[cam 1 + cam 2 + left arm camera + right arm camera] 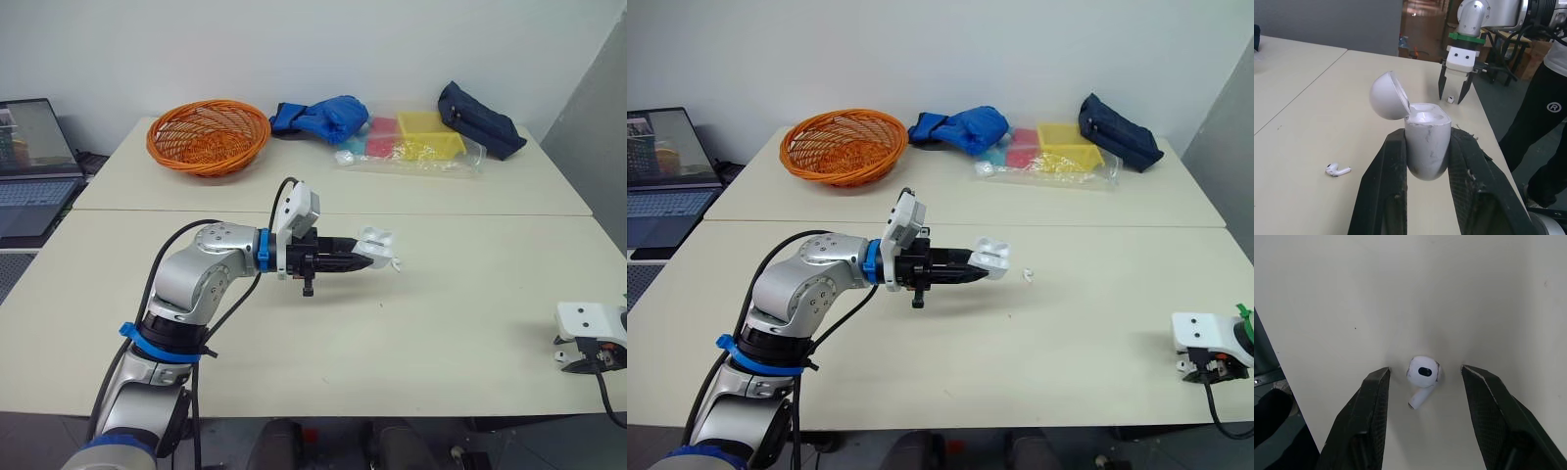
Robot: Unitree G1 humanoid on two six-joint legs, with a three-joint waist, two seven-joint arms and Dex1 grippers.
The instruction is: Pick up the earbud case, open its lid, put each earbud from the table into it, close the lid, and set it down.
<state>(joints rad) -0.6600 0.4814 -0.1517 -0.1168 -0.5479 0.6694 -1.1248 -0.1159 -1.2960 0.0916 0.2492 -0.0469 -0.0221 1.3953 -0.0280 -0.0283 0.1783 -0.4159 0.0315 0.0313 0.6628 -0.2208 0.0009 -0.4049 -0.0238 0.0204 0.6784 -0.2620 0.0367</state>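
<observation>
At left, the left gripper (359, 259) is clamped on the body of the one white earbud case (1426, 147), held above the table (441, 323) with its lid (1387, 95) hinged open. There are two earbuds. One earbud (1337, 170) lies on the table near the case. The other earbud (1422, 373) lies far right, between the right gripper's (1425, 371) spread fingers, not touching them. Both look tiny, light and glossy, so probably slippery. They are best pinched across the bulb.

Case (377, 244) in left pincer (1427, 138), earbud (1338, 170) beside it — second earbud (1422, 374) within right pincer (1425, 371).

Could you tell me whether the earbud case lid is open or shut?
Open: the lid is hinged back from the earbud case held by the left gripper.
</observation>
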